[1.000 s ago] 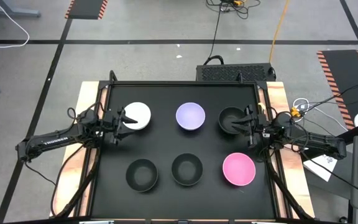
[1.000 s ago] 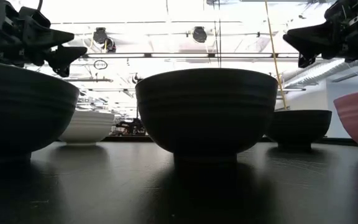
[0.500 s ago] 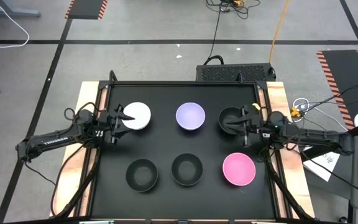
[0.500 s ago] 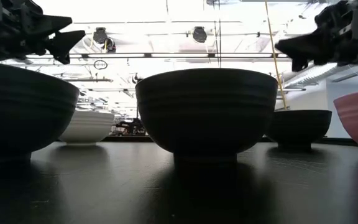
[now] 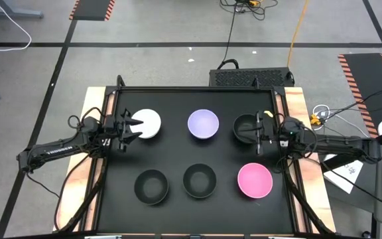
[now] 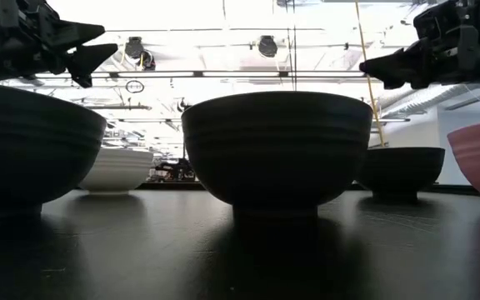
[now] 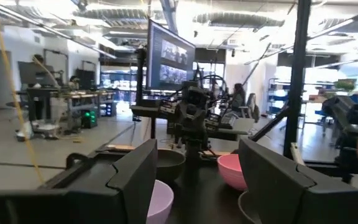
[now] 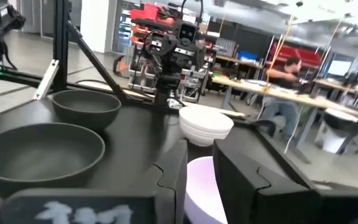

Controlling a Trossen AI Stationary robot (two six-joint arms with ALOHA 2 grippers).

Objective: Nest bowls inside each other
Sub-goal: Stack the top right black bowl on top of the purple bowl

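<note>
Six bowls stand apart on their bases on the black table. The white bowl, lavender bowl and one black bowl form the far row. Two black bowls and the pink bowl form the near row. My left gripper hangs open above the white bowl's left rim, high over the table in the low view. My right gripper is open above the right side of the far black bowl, clear of it.
Wooden strips and a dark frame border the black table top on both sides. A dark box sits behind the far edge. The right wrist view looks across the lavender bowl and white bowl at the left arm. A person sits at a desk in the room beyond.
My right gripper has moved toward the table's left, out over the far black bowl. My left gripper has risen a little above the white bowl. No bowl has moved.
</note>
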